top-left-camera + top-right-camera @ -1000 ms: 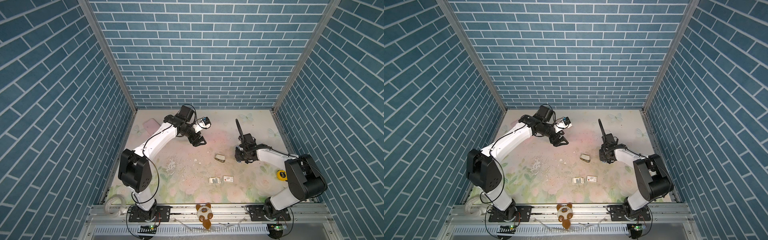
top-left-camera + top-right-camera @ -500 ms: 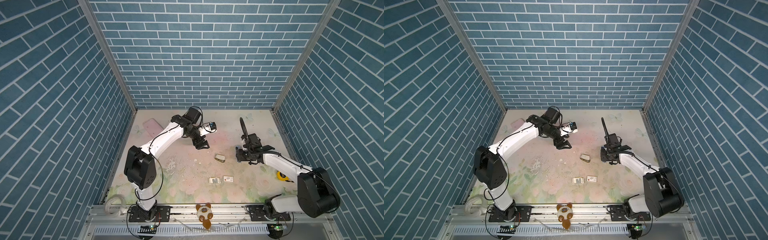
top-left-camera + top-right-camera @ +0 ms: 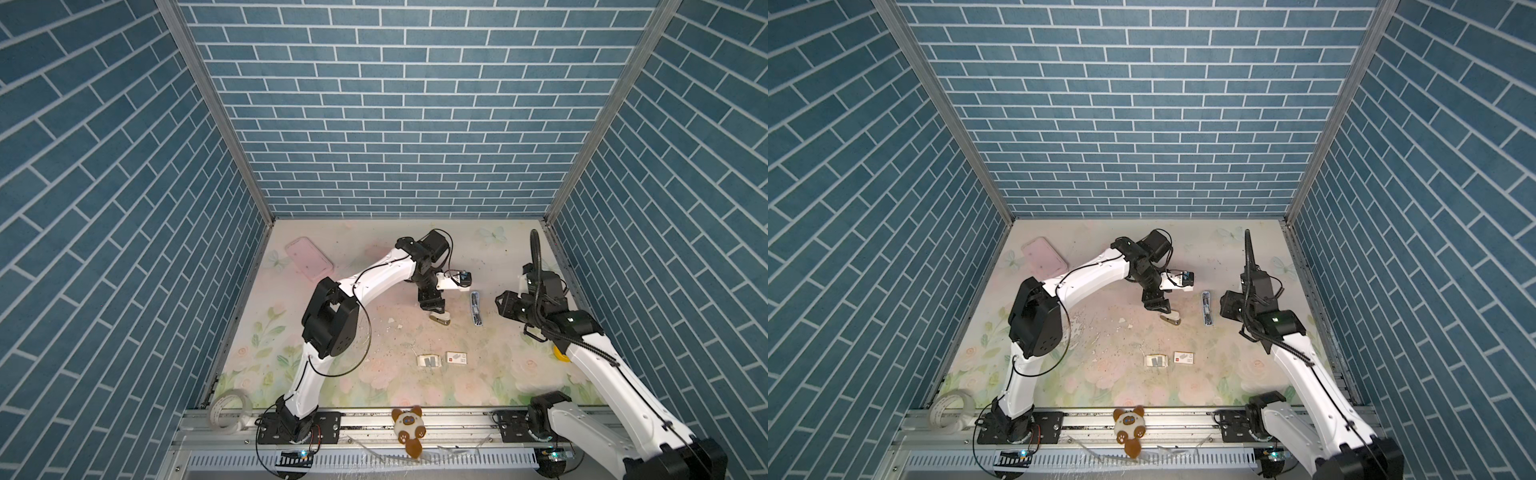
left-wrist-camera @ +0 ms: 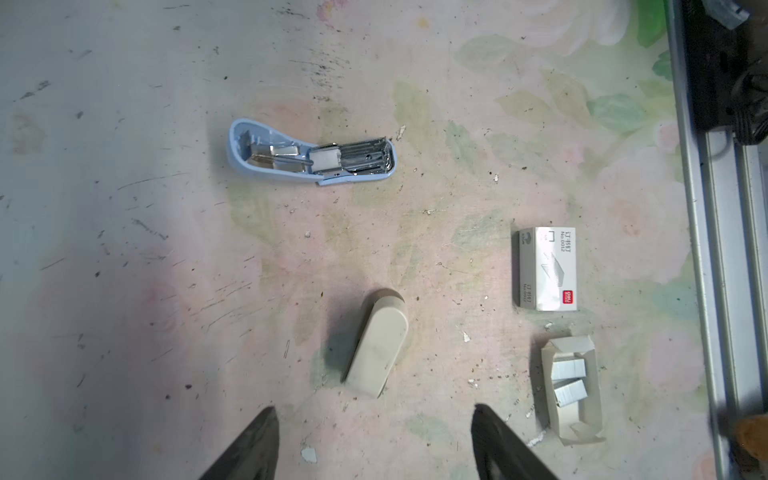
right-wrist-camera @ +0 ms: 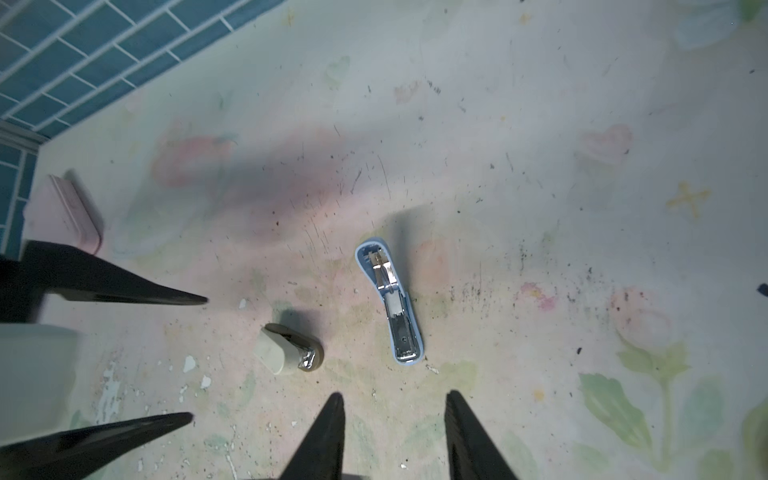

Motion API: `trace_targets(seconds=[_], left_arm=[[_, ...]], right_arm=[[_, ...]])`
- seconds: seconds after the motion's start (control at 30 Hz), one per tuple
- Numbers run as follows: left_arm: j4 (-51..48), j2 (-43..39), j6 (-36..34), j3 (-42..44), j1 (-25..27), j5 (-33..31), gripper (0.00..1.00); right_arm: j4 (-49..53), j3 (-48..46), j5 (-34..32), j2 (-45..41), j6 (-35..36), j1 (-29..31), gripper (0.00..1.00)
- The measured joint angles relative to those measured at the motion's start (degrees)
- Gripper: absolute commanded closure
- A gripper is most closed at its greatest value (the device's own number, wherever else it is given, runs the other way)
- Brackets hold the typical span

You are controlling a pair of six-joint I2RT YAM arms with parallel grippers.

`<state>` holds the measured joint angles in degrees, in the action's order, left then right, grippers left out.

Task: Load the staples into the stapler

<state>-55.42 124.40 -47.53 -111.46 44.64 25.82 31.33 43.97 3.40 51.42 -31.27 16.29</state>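
A light-blue stapler (image 3: 476,307) (image 3: 1206,308) lies opened flat on the mat, its metal channel facing up (image 4: 311,153) (image 5: 390,307). The staples (image 4: 568,380) are grey strips in a small white card tray (image 4: 582,424) (image 3: 429,360), next to its white sleeve (image 4: 548,268) (image 3: 1183,357) with a red mark. My left gripper (image 4: 374,409) (image 3: 434,311) hangs open and empty just above a small beige stapler-like object (image 4: 376,345) (image 5: 286,349). My right gripper (image 5: 395,395) (image 3: 498,305) is open and empty, a short way right of the blue stapler.
A pink case (image 3: 308,257) (image 5: 66,216) lies at the back left. A tape roll (image 3: 230,409) and a toy bear (image 3: 409,428) sit at the front rail. A yellow item (image 3: 561,353) lies under the right arm. The left fingers (image 5: 166,297) show in the right wrist view.
My left gripper has travelled right and forward to hang over the beige object. My right gripper has drawn back off the blue stapler, which now lies uncovered.
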Motion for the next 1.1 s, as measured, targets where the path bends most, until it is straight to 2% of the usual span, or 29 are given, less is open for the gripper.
trace_targets(seconds=[0.17, 0.3, 0.57, 0.73, 0.83, 0.93, 1.1], left_arm=[[-2.1, 5.3, -2.5, -4.1, 1.6, -0.8, 0.27], [-3.6, 7.2, -4.1, -4.9, 2.6, -1.2, 0.30], [-2.5, 7.7, -5.9, -2.3, 4.8, -3.3, 0.40], [0.3, 7.7, -6.1, 1.3, 5.1, -5.2, 0.52], [1.6, 7.7, -5.9, 1.9, 5.1, -5.9, 0.52], [3.2, 7.5, -5.8, 2.7, 5.2, -6.5, 0.45], [4.8, 6.7, -5.3, 3.6, 5.2, -7.4, 0.41]], right_arm=[[0.1, -1.1, 0.5, -5.0, -1.1, -1.7, 0.60], [0.0, -2.8, 0.8, -5.5, -1.6, -2.4, 0.60], [-0.6, -4.7, 2.4, -4.1, -1.9, -2.9, 0.61], [-1.4, -4.7, 2.9, -4.0, -1.9, -3.0, 0.61], [-1.7, -4.7, 3.0, -4.0, -1.9, -3.1, 0.61], [-1.9, -4.8, 3.2, -4.0, -2.0, -3.1, 0.62], [-2.3, -5.4, 3.5, -4.0, -1.9, -3.2, 0.62]])
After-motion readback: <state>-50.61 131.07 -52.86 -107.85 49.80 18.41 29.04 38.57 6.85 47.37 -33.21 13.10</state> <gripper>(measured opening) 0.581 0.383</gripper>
